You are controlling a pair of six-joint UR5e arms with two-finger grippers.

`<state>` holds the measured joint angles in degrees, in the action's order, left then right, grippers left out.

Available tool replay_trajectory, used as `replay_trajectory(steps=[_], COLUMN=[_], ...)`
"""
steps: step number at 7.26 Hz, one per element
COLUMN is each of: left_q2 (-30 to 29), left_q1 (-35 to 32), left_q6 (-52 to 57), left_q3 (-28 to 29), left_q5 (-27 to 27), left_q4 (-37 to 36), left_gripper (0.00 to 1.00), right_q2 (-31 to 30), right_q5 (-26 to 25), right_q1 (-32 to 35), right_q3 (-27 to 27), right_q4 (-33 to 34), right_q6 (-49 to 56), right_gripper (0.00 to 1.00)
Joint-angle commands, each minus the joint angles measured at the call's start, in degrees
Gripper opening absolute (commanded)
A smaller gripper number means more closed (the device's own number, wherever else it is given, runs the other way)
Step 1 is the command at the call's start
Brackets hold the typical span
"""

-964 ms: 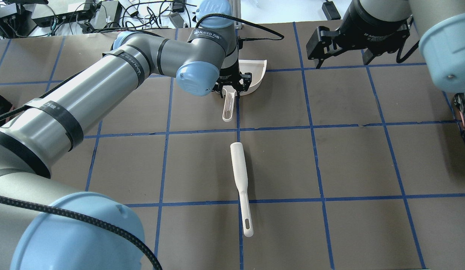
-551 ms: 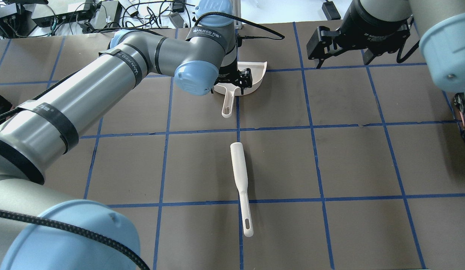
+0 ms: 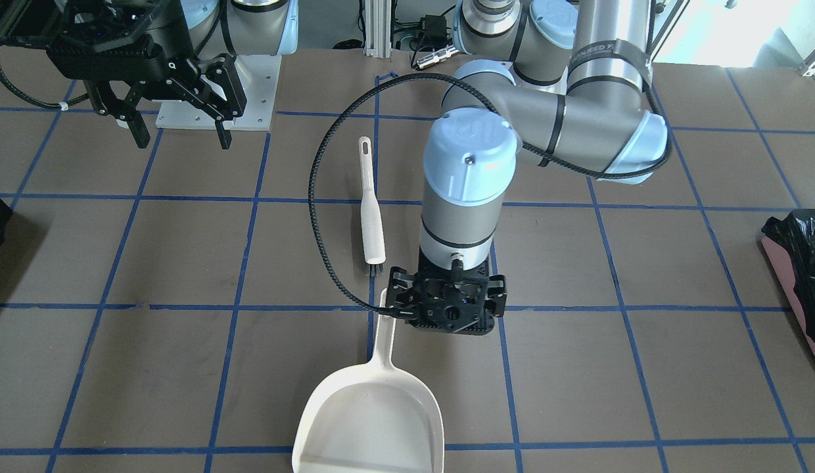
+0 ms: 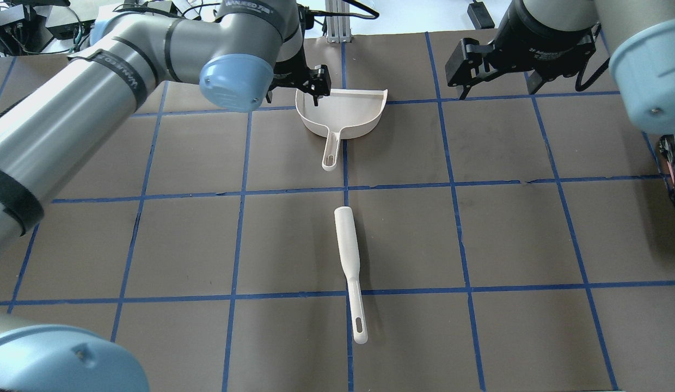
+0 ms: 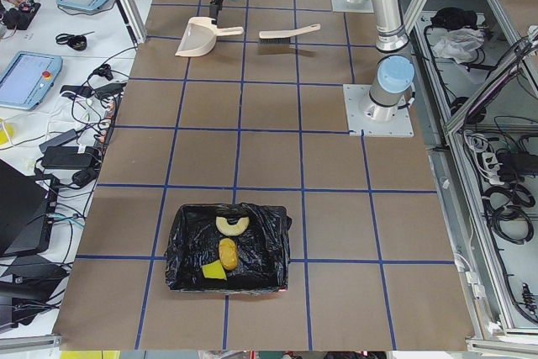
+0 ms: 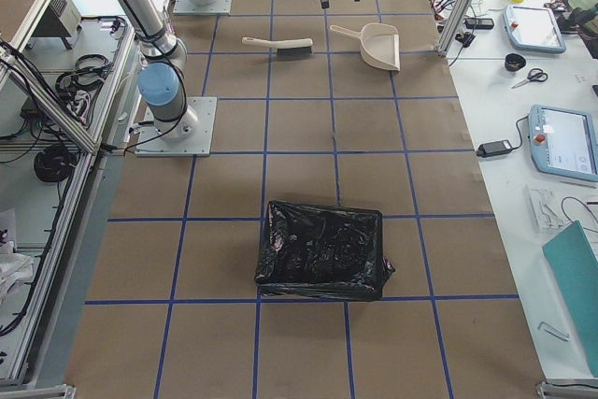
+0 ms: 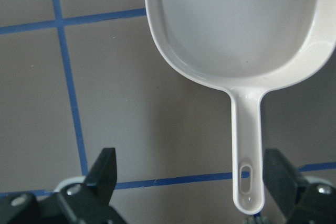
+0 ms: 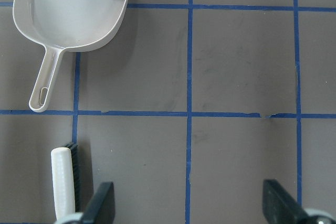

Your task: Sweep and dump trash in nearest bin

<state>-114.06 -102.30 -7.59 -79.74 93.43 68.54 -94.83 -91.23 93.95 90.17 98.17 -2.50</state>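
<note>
Up and off the white dustpan [image 4: 343, 111] goes the left gripper [image 7: 191, 176], which a second ago was down at the root of the handle. It now hangs raised over the table [image 4: 511, 228], and in the overhead view it shows at the pan's 10 o'clock corner. Its fingers [image 7: 106, 167] are spread wide with nothing between them. In the left wrist view the tip of the handle lies just inside the finger at 4 o'clock. The dustpan lies flat on the table where it lay 0.6 s ago, its open mouth at 12 o'clock and its handle at 6 o'clock.

From the dustpan, the white brush [image 4: 348, 256] lies at 6 o'clock, apart from it, with its head nearer the pan. The right gripper [image 4: 495, 68] hovers at 2 o'clock from the pan, well apart, with its fingers [image 8: 104, 199] spread and holding nothing.

All the trash sits in the bin [image 5: 269, 241], which is lined with a black bag and stands at 6 o'clock in the exterior left view, well apart from the dustpan. Inside, the curved twisted piece [image 5: 231, 224] is at 12 o'clock. The potato-like chunk [image 5: 228, 251] is just beside it in the middle, and the yellow-green sponge wedge [image 5: 213, 271] is at 7 o'clock.
</note>
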Motion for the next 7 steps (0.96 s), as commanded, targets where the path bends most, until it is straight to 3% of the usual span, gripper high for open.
replay_trajectory(steps=[1, 2, 4, 7], left_q2=[5.1, 13.2, 21.8, 25.8], left_q1=[5.7, 10.3, 10.6, 10.9], left_q6=[0.1, 7.9, 8.5, 9.3], left_q3=[-0.6, -0.9, -0.9, -3.5], left_q5=[0.3, 6.9, 6.9, -1.0], left_q4=[8.2, 15.6, 23.0, 23.5], left_gripper=[1.00, 1.00, 1.00, 1.00], right_q2=[0.0, 0.0, 0.0, 0.4], right_q5=[0.0, -0.1, 0.4, 1.8], right_q1=[0.0, 0.0, 0.0, -0.2], right_q3=[0.0, 0.0, -0.4, -1.9], right_q4=[0.0, -0.3, -1.5, -4.2], right_q6=[-0.1, -0.3, -0.3, -0.2], right_gripper=[1.00, 1.00, 1.00, 1.00])
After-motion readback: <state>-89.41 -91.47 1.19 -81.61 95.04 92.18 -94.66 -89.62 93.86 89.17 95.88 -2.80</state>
